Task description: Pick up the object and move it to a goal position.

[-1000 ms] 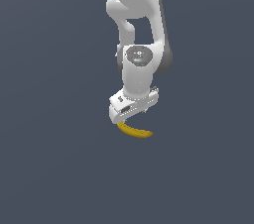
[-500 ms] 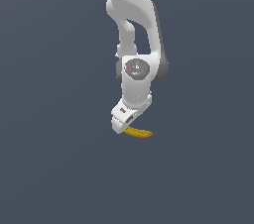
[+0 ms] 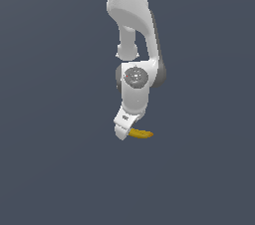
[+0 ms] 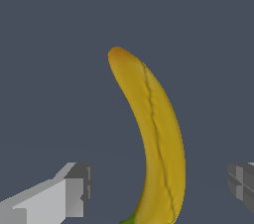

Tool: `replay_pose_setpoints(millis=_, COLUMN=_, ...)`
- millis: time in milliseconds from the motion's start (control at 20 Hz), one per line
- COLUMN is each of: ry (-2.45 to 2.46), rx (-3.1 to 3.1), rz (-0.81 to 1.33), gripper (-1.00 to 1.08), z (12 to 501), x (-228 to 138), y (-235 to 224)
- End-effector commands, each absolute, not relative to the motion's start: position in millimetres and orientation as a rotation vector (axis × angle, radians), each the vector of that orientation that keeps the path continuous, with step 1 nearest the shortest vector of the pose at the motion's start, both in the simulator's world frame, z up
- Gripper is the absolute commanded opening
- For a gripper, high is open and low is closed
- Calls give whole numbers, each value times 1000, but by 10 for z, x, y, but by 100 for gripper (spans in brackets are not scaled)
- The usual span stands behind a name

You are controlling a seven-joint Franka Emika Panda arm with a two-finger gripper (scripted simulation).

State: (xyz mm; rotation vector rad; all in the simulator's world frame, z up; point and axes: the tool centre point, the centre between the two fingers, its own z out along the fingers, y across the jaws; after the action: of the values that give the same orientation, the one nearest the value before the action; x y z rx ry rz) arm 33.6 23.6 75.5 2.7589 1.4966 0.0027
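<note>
A white robot arm reaches down over a plain grey worktop. Its claw is spread apart, a finger either side of a yellow banana, neither finger touching it.

Just a plain dark grey-blue tabletop, same flat shade all over. Only thing on it seems to be the yellow banana, curved, one tip brownish, the other green.
</note>
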Motion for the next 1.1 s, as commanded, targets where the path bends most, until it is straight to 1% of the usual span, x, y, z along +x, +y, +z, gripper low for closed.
replay_pose_setpoints(millis=0, ry=1539, rx=2737, rz=2, gripper=100, z=721, x=339, y=235)
replay_pose_setpoints(millis=500, ry=1568, rx=2722, rz=0, gripper=100, z=656, x=338, y=230)
replay_pose_setpoints(millis=1050, ry=1575, rx=2718, rz=0, gripper=100, z=203, x=330, y=231)
